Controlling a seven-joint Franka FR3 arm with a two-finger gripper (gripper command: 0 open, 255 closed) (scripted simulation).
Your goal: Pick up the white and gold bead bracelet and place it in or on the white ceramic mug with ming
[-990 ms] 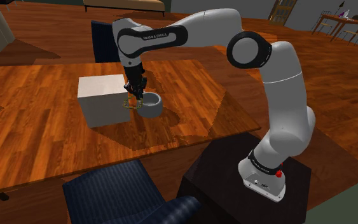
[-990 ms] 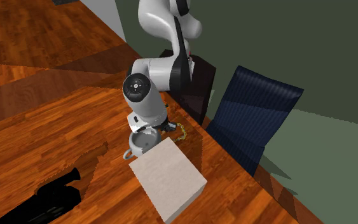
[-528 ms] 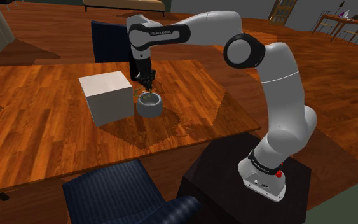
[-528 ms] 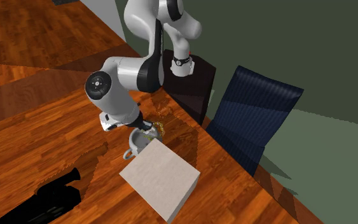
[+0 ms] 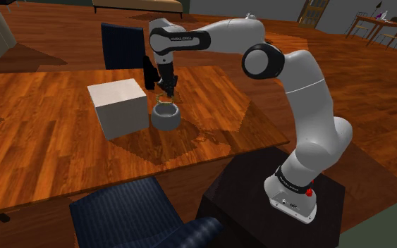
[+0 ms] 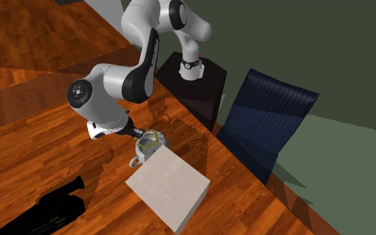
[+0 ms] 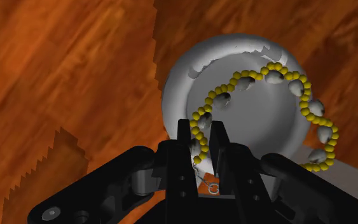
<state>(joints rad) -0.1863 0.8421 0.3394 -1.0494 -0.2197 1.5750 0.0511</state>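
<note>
A grey-white mug (image 5: 166, 117) stands on the wooden table (image 5: 41, 148), close against a pale box (image 5: 118, 108). My gripper (image 5: 166, 92) hangs just above the mug's mouth, shut on a bracelet of gold and white beads (image 7: 269, 108). In the wrist view the fingers (image 7: 220, 147) pinch one end of the loop, and the rest of the loop hangs over the mug's opening (image 7: 247, 121) and its far rim. From the second exterior view the bracelet (image 6: 150, 141) dangles over the mug (image 6: 146, 148), whose handle points away from the arm.
The pale box (image 6: 169, 187) sits right beside the mug. A dark blue chair (image 5: 123, 45) stands behind the table; another (image 5: 130, 215) stands in front by the black stand (image 5: 260, 204). A black object (image 6: 59, 205) lies further along the table.
The gripper has carried the bracelet from beside the box, up and over the mug's mouth. The arm's forearm has swung toward the far side of the table.
</note>
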